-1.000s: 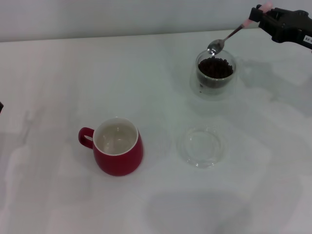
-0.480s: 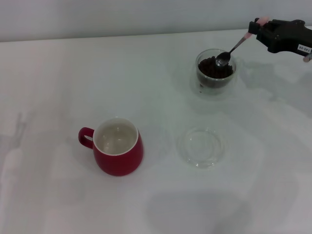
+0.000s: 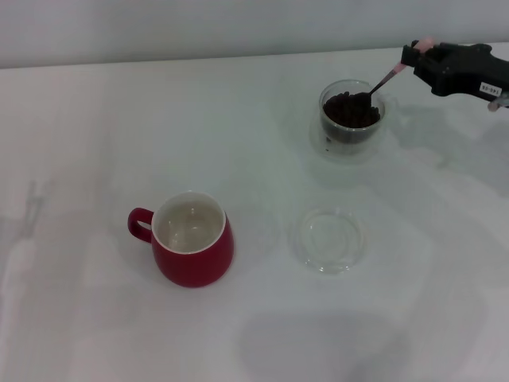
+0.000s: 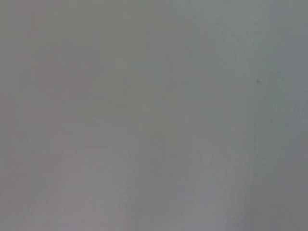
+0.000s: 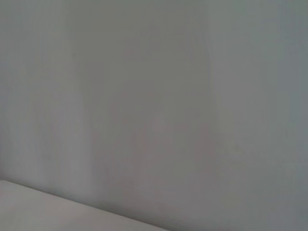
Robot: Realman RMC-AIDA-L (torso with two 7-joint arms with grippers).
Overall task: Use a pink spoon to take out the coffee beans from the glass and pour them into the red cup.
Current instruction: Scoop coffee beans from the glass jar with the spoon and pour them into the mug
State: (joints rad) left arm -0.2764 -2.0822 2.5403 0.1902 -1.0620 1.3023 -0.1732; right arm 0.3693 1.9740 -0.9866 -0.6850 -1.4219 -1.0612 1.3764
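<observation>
The pink spoon (image 3: 384, 78) slanted from upper right down to lower left, bowl end dipped in the coffee beans (image 3: 350, 110) inside the glass (image 3: 351, 118), upper right of frame. The right gripper (image 3: 417, 57) clamped its pink handle (it showed on both sides of the fingers). One spoon, one glass, one red cup (image 3: 189, 238) at lower left, handle pointing left. One clear glass dish (image 3: 328, 239) sat on the counter (image 3: 254, 143) between them, below the glass.

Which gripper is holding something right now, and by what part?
The right gripper holds the pink spoon by its pink handle end; its bowl is in the coffee beans.
</observation>
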